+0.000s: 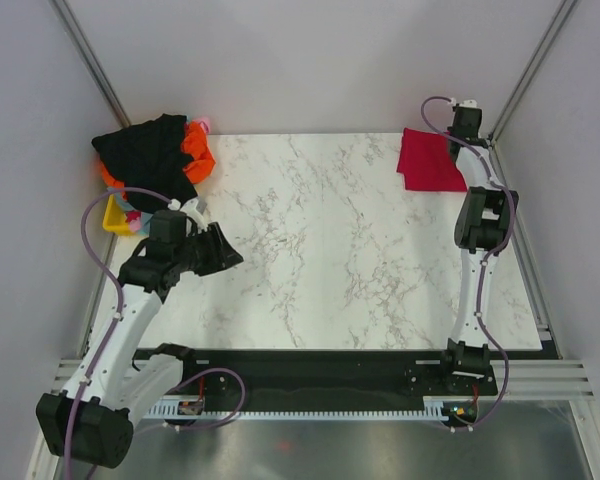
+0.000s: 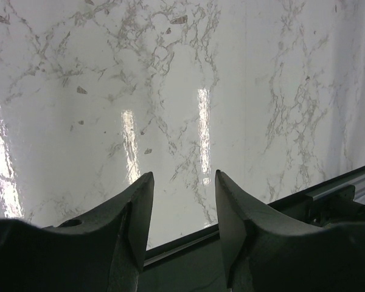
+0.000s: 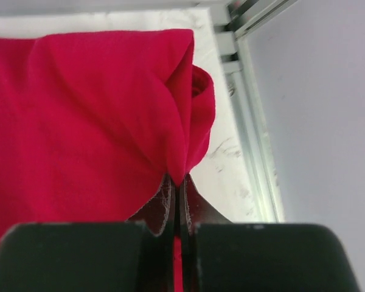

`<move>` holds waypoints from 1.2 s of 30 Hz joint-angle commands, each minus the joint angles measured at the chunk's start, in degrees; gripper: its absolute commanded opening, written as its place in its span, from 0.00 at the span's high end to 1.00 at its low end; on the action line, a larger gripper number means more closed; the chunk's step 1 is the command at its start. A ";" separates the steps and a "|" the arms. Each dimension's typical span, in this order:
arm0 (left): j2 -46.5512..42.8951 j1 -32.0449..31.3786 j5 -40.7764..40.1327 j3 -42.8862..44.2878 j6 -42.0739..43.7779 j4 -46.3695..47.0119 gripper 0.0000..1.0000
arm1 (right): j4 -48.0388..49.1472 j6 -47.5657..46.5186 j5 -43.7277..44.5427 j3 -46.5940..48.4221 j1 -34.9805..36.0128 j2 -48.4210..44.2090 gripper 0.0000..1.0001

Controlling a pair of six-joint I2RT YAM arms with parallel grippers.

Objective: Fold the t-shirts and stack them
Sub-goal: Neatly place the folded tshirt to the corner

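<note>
Far left, the loose shirts lie heaped at the back corner: a black shirt [image 1: 145, 155] on top and an orange shirt [image 1: 197, 152] showing at its right side, with the heap draped partly over a yellow bin [image 1: 113, 215]. I judge them light, limp and likely tangled, so I would take one by a free hem or shoulder edge and lift slowly, or a neighbour may trail along. My left fingers [image 2: 145, 194] hang spread above the bare counter [image 1: 320, 240] near that heap, with nothing between them. At the far right corner the red shirt [image 1: 430, 160] lies in a rough rectangle. My right fingers [image 3: 175, 194] are pressed together, pinching a bunched fold at its edge close to the counter's rim. Cloth this thin gives no stiffness. A pull here would probably drag the layers askew, so any move should be gentle.
</note>
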 commanded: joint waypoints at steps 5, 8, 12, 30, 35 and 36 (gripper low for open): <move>0.92 -0.09 -1.28 -0.36 1.81 0.98 0.48 | 15.38 -7.61 5.37 1.38 -3.65 1.52 0.98; 1.09 -0.09 -1.28 -0.27 1.81 1.06 0.48 | 16.01 -6.13 4.86 3.06 -4.80 2.05 0.85; 1.10 -0.09 -0.84 -0.19 1.89 1.06 0.48 | 16.53 -2.79 1.78 0.43 -4.97 -1.10 0.02; -4.26 -0.09 -0.66 -0.36 1.90 1.59 0.48 | 14.78 15.30 -4.09 -18.72 -0.93 -28.36 0.02; -6.46 -0.09 -1.02 -0.45 1.81 1.68 0.48 | 11.27 27.78 -19.84 -19.96 -1.63 -24.68 0.15; -6.55 -0.09 -0.93 -0.45 1.81 1.68 0.48 | 11.17 29.02 -20.37 -19.96 -1.81 -23.88 0.16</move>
